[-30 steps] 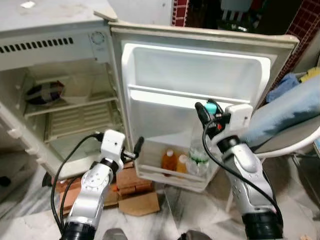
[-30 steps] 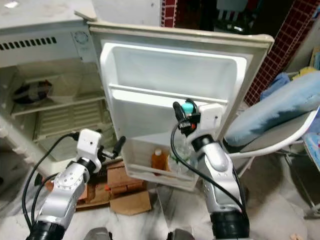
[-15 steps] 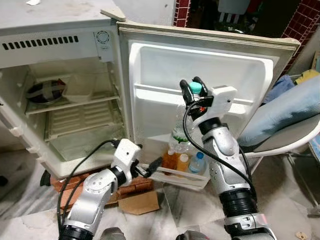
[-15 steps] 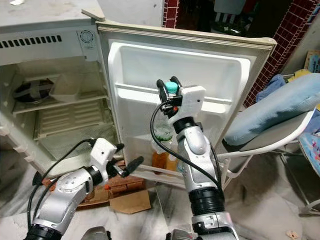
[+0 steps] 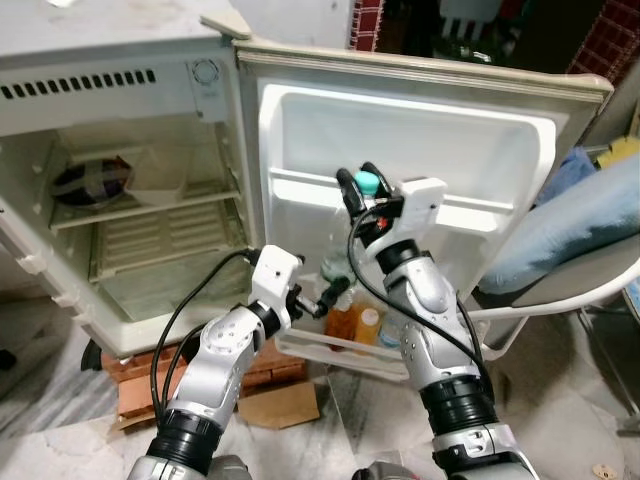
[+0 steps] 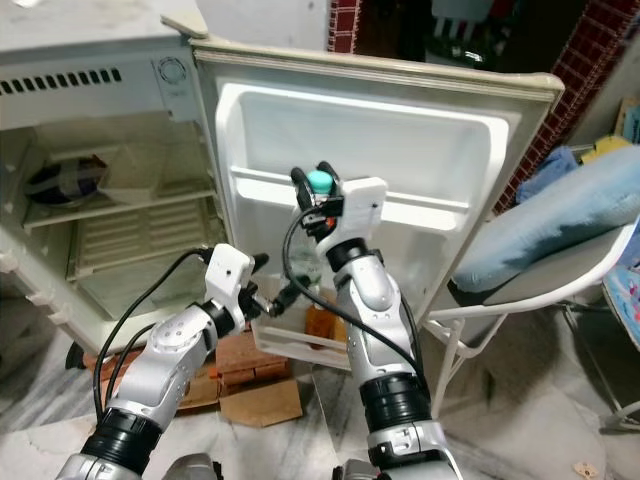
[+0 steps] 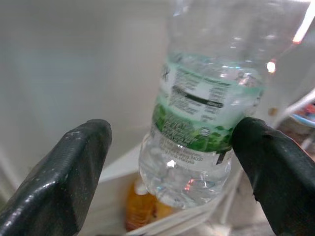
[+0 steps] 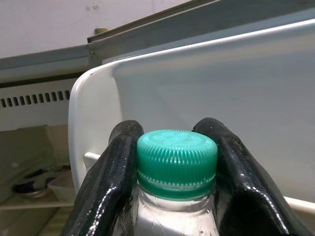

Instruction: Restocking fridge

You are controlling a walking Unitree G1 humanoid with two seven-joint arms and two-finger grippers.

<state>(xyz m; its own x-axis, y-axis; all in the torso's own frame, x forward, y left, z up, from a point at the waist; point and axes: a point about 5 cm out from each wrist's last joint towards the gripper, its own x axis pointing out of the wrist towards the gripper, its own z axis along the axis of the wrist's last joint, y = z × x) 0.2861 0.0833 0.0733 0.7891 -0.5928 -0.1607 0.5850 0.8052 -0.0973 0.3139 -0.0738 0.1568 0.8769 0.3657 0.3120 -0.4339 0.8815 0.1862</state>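
A clear water bottle [image 7: 202, 123] with a green label and a teal cap [image 8: 176, 152] hangs upright in front of the open fridge door [image 5: 420, 130]. My right gripper [image 5: 360, 183] is shut on its cap, level with the door's middle rail. My left gripper [image 5: 335, 293] is open at the bottle's lower half. In the left wrist view its fingers [image 7: 74, 162] stand wide on either side of the label. Below the bottle, the door's bottom shelf [image 5: 330, 352] holds two orange drink bottles [image 5: 345, 318].
The fridge compartment [image 5: 130, 230] on the left is open, with a dark bowl [image 5: 90, 182] and a clear tub [image 5: 160, 172] on its upper shelf. Bricks and cardboard [image 5: 270, 398] lie under the fridge. A chair with a blue cushion [image 5: 570, 235] stands right of the door.
My right gripper carried the bottle leftward along the door. My left gripper moved from beside the bottom shelf to the bottle's lower half. The camera also shifted.
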